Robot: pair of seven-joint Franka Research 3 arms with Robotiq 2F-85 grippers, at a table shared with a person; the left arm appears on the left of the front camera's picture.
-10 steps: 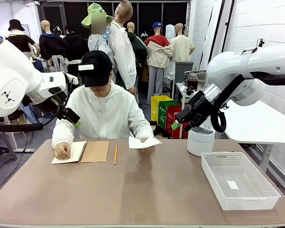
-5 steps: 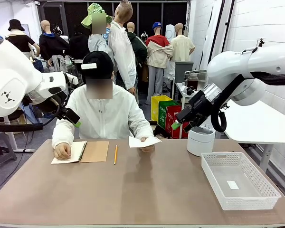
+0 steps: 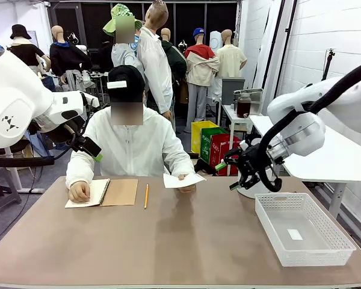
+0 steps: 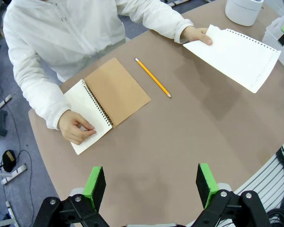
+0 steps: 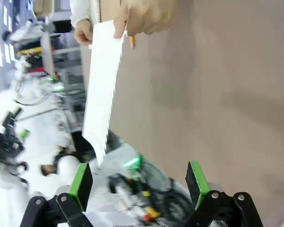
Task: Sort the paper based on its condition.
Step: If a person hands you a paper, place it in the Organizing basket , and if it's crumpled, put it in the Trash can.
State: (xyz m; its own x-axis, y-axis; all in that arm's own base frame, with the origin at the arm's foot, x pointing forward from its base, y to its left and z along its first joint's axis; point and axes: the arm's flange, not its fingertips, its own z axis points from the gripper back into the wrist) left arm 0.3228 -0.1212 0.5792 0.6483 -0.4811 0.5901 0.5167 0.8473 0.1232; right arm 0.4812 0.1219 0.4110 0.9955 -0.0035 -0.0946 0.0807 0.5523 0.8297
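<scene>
The person's hand (image 3: 186, 179) holds a flat white sheet of paper (image 3: 180, 180) just above the table's far edge. It also shows as paper (image 4: 234, 54) with a punched edge, and edge-on as paper (image 5: 102, 85). My right gripper (image 3: 227, 175) hangs open, right of the sheet and apart from it, with nothing between its fingers (image 5: 81, 184). My left gripper (image 3: 93, 150) is raised at the far left, high above the table, and stands open and empty (image 4: 150, 184).
An open spiral notebook (image 3: 102, 192) with a brown cover lies under the person's other hand (image 4: 75, 130). A yellow pencil (image 3: 146, 195) lies beside it. A white mesh basket (image 3: 301, 256) holding a small slip stands at the right. A white cylinder (image 4: 244, 9) stands behind it.
My right arm has come down and swung its gripper in toward the held paper. The left arm has not moved. The person's head has lifted.
</scene>
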